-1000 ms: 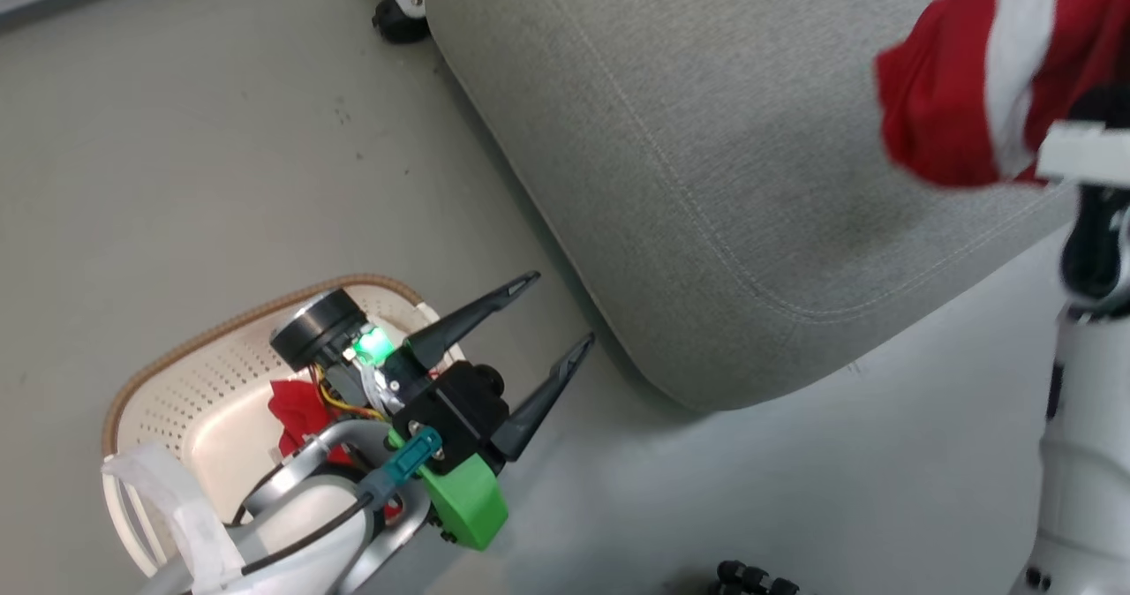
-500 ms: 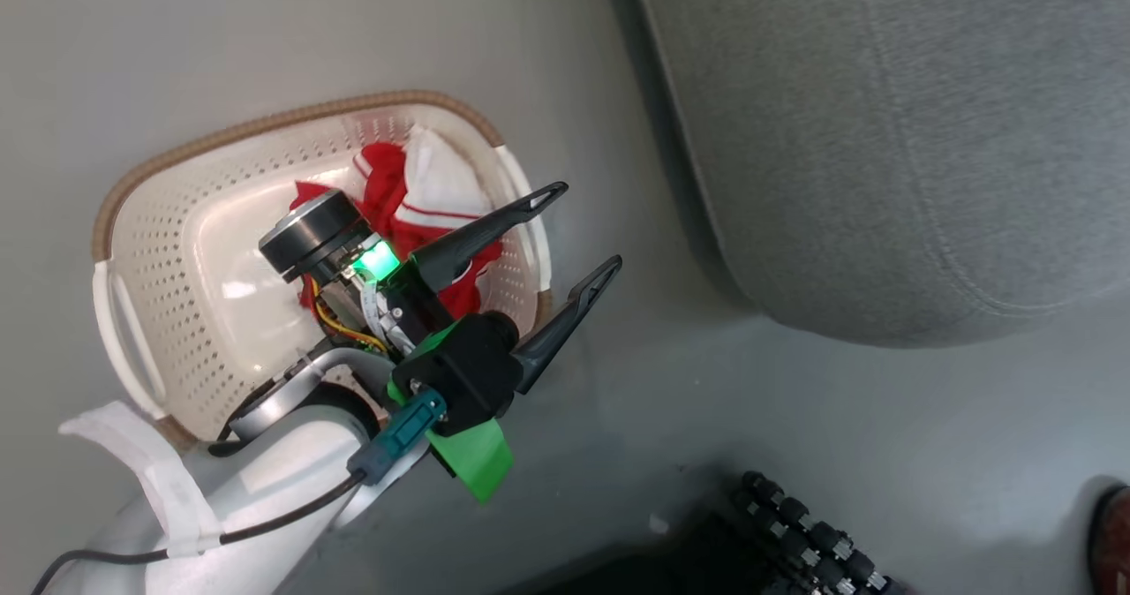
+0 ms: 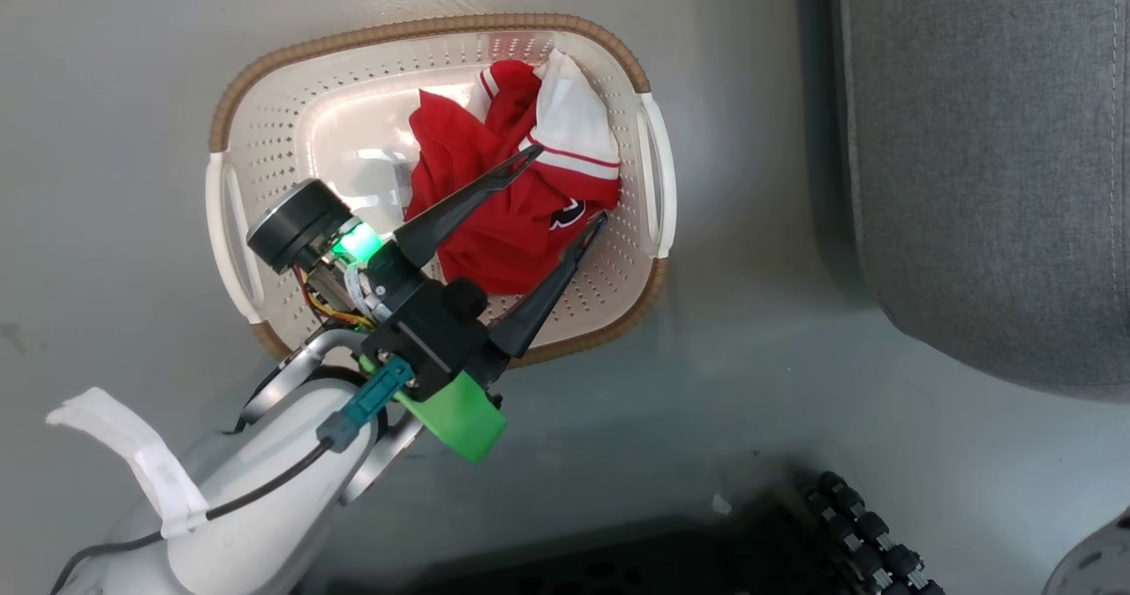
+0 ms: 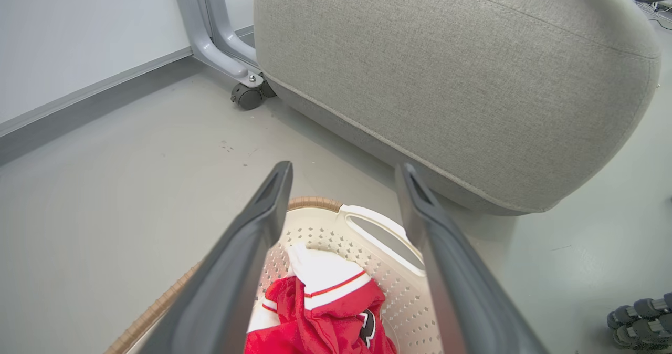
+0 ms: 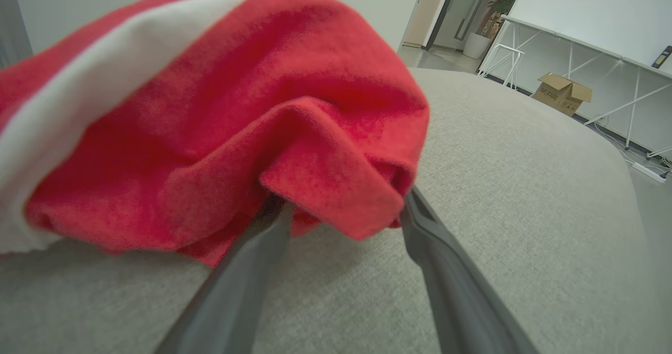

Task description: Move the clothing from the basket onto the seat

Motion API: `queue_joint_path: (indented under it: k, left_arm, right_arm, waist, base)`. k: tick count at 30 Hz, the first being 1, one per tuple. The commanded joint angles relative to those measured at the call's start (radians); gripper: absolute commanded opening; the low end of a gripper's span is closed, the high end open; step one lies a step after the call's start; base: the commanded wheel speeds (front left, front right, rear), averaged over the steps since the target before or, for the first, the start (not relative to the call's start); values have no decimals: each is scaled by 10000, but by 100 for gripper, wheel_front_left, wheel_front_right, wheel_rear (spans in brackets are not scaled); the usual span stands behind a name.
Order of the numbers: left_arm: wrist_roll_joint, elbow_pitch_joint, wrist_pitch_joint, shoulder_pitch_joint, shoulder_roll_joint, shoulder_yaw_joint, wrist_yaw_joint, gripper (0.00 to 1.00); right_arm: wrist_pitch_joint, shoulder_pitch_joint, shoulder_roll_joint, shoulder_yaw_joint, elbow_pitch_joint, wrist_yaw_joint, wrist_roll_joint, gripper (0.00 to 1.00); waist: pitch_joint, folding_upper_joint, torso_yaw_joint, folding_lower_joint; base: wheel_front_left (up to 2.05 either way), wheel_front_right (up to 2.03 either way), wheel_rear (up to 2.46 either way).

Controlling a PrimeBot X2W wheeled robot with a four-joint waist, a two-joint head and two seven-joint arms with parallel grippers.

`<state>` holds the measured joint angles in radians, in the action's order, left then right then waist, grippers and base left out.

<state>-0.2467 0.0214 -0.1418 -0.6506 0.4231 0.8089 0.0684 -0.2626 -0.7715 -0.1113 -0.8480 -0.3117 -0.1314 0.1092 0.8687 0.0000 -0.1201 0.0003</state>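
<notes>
Red fabric with a white panel, one crumpled garment (image 3: 503, 224), lies in the cream basket (image 3: 353, 41) on the floor, not yet lifted. The left end effector (image 3: 570, 184) hangs over it with its two fingers spread apart and nothing between them. To the right, on the grey seat (image 3: 989, 180), a second garment (image 5: 210, 107) rests in a heap, draped over the tips of the right end effector (image 5: 344, 202), whose fingers stand apart, so the task looks about half done: one piece delivered, one left to fetch.

Pale forearm (image 3: 265, 538), black cable (image 3: 265, 487), green mount (image 3: 456, 416), long dark jaws.
</notes>
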Motion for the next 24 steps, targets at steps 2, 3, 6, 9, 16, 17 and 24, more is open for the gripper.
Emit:
queue_joint_path:
  k: [2, 3, 6, 9, 16, 17, 24]
  left_arm:
    - [-201, -249, -383, 261, -120, -135, -185, 100]
    - [-235, -360, -527, 310, -150, -177, -228, 100]
    - [-433, -715, -955, 608, -357, -420, -499, 100]
    - [-613, -971, -1172, 981, -565, -705, -748, 100]
    - [-972, -1305, -1233, 2279, -1322, -1812, -980, 100]
    - [-950, -1382, -1234, 2537, -1433, -2021, -954, 100]
    - [-656, -1666, -1238, 4461, -2332, -3810, -1034, 100]
  right_arm:
    - [-34, 858, 233, -170, 489, 13, -171, 100]
    - [-34, 1171, 344, -186, 657, 13, -218, 100]
    - [-34, 2210, 558, 11, 1113, 13, -460, 100]
    - [-34, 3075, 598, 707, 1098, 13, -807, 100]
    - [-34, 4706, 595, 3446, 993, 13, -1267, 100]
    - [-33, 4920, 604, 3958, 984, 13, -1215, 100]
    - [-34, 6010, 583, 7264, 877, 14, -1482, 100]
  waist:
    - [-628, 0, 179, -3]
    - [-788, 0, 222, -3]
    - [-1443, 0, 401, -3]
    - [-2106, 0, 520, -3]
    - [-4101, 0, 968, -3]
    - [-4450, 0, 1062, -3]
    - [-6914, 0, 1571, -3]
  base:
    - [0, 0, 0]
    - [0, 0, 0]
    - [0, 0, 0]
    - [0, 0, 0]
    - [0, 0, 0]
    - [0, 0, 0]
    - [0, 0, 0]
